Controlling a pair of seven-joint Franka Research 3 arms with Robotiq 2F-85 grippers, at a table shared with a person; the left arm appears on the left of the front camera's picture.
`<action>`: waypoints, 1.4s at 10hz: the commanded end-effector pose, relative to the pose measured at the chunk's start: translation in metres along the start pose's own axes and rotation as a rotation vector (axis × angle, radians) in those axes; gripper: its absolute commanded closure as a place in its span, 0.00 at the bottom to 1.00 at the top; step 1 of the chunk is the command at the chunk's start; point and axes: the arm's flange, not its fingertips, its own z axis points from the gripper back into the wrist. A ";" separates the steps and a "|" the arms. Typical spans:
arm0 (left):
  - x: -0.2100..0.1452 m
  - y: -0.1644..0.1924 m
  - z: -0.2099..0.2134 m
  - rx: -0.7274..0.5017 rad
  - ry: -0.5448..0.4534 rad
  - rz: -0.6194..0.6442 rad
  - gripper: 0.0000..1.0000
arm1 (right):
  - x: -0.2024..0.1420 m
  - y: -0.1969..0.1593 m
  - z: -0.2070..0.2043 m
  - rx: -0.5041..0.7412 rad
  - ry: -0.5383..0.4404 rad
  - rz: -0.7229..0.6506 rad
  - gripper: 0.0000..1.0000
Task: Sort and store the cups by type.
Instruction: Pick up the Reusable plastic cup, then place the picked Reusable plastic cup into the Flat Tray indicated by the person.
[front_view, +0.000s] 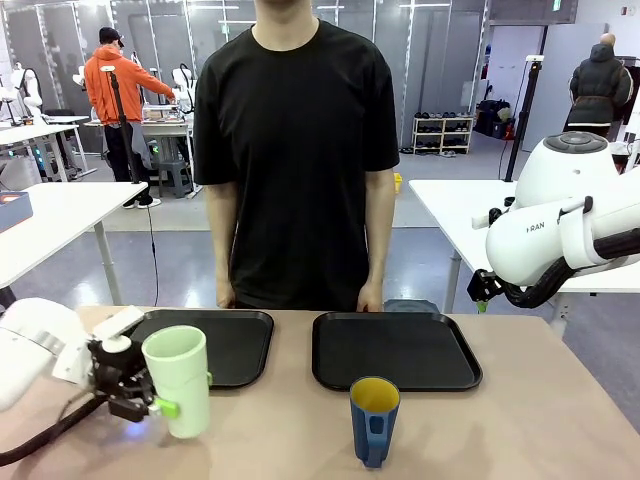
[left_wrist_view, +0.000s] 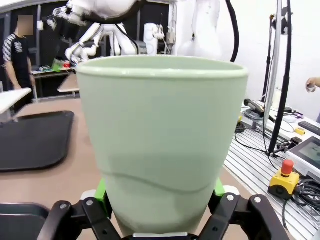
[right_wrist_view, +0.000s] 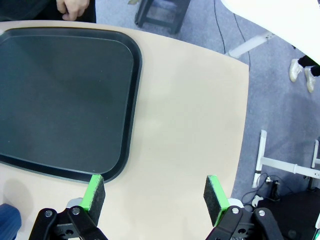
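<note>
A tall pale mint-green tumbler (front_view: 180, 375) is held at the front left of the table, just in front of the left black tray (front_view: 235, 345). My left gripper (front_view: 172, 405) is shut on its lower part. In the left wrist view the tumbler (left_wrist_view: 160, 140) sits between the green pads (left_wrist_view: 101, 190). I cannot tell whether its base touches the table. The dark blue mug (front_view: 375, 420), yellow inside, stands free near the front edge, before the right tray (front_view: 395, 350). My right gripper (right_wrist_view: 155, 192) hangs open over bare table beside that tray's corner (right_wrist_view: 65, 100).
A person in a black shirt stands at the far edge, hands (front_view: 370, 298) hanging by the trays. The right arm (front_view: 560, 230) is raised at the right side. Both trays hold nothing. Cables and a yellow emergency button (left_wrist_view: 285, 180) lie past the table's edge.
</note>
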 end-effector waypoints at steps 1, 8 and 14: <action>-0.015 -0.041 0.015 0.029 -0.019 -0.082 0.58 | 0.001 -0.001 0.000 -0.002 -0.002 -0.001 0.00; 0.030 -0.021 0.039 0.086 -0.002 -0.037 0.58 | 0.001 -0.001 0.000 -0.002 -0.002 -0.001 0.00; 0.030 -0.021 0.039 0.086 -0.002 -0.037 0.58 | 0.001 -0.001 0.000 -0.002 -0.002 -0.001 0.00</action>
